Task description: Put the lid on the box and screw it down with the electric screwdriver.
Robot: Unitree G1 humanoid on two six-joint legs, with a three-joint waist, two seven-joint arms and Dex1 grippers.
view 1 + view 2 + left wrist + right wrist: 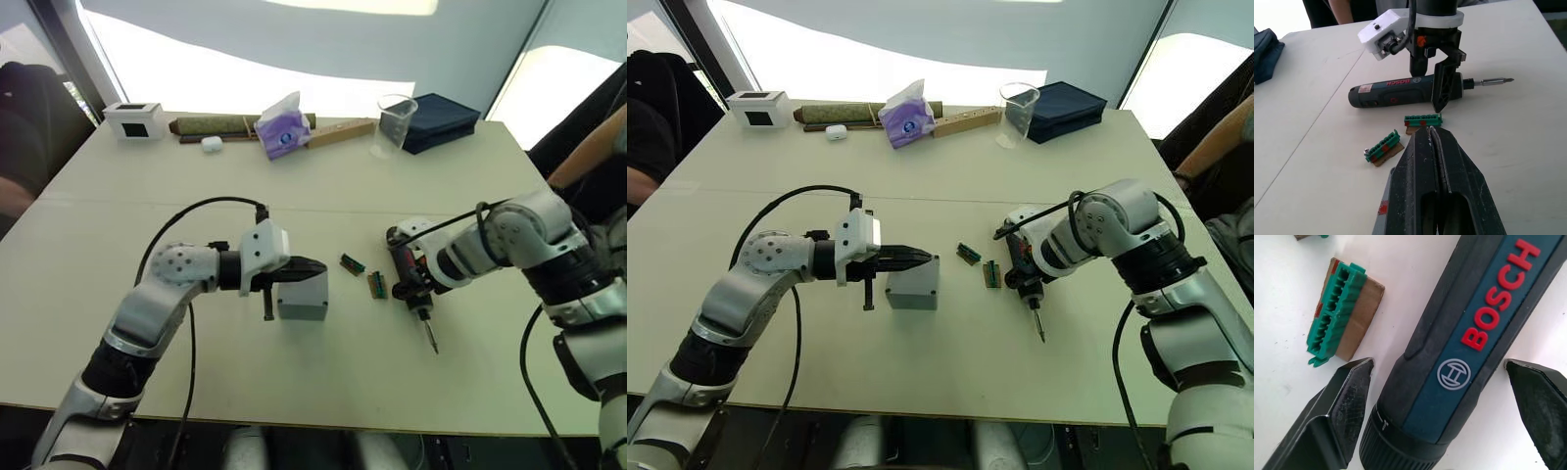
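Screwdriver (1459,357): lies flat on the table (333,382) between the right gripper's (416,290) spread fingers, metal tip toward the near edge.
Right gripper: open, a finger on each side of the tool's body.
Left gripper (304,266): fingers pressed together, resting over the top of the box (303,299).
Box: mid-table, left of two green connector strips (364,274).
Lid: cannot tell where it sits.

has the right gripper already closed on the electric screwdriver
No: in the right wrist view the right gripper is open, its fingers on either side of the electric screwdriver with gaps showing.
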